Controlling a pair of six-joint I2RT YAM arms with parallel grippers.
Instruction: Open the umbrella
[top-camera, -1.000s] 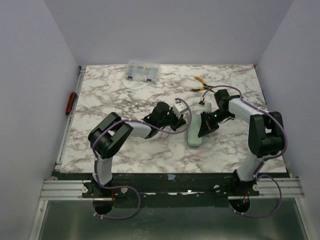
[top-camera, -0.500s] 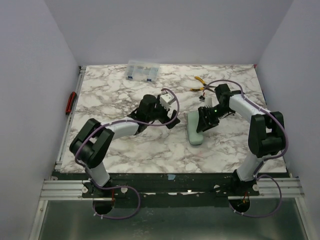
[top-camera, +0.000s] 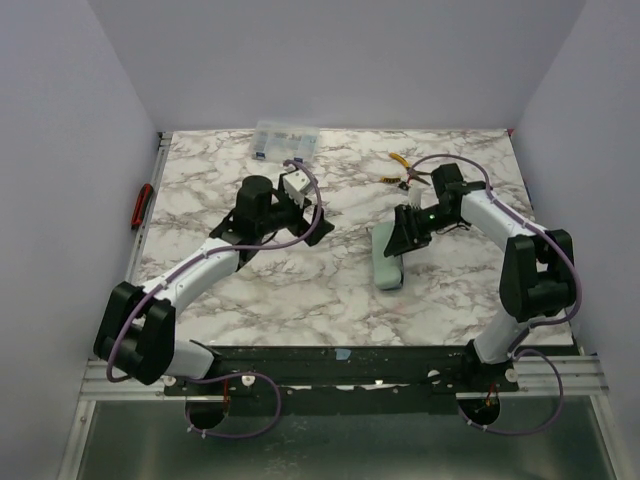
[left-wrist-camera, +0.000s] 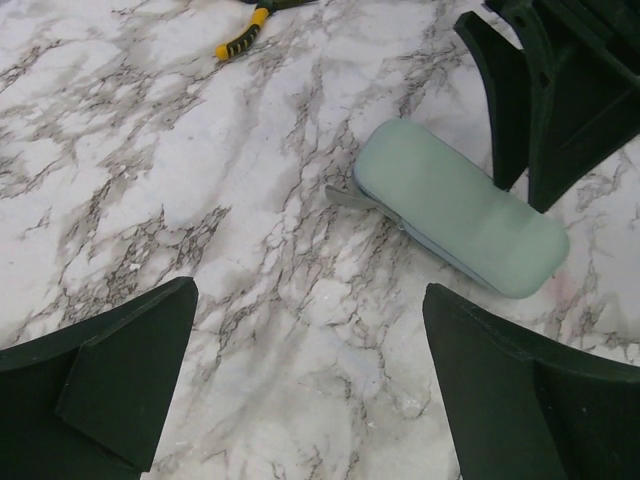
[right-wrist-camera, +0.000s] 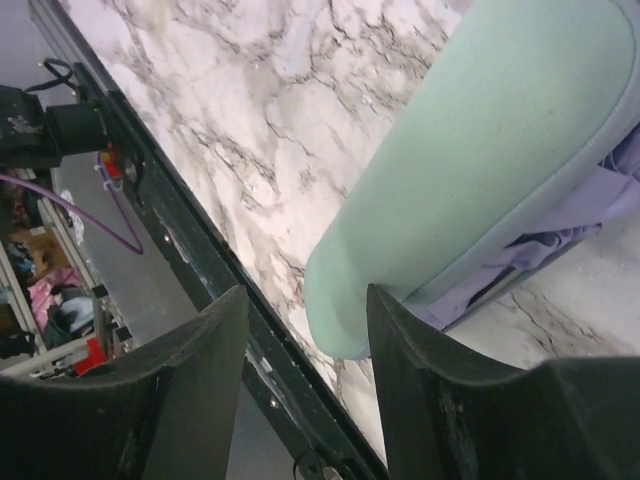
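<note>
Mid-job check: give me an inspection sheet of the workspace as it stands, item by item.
Surface: marble-patterned table; damage or spills, nothing seen.
Job's things: umbrella lies folded, right of centre; lavender fabric shows along its edge.
Clutter: yellow-handled pliers and clear compartment box near the far edge, both apart from the umbrella.
Claws: left claw open and empty above bare table; right claw open over the umbrella's end, not clamped on it.
Cables: purple cable loops along each arm; none seen lying on the umbrella.
Surroundings: plain walls on three sides; red object at the left edge.
</note>
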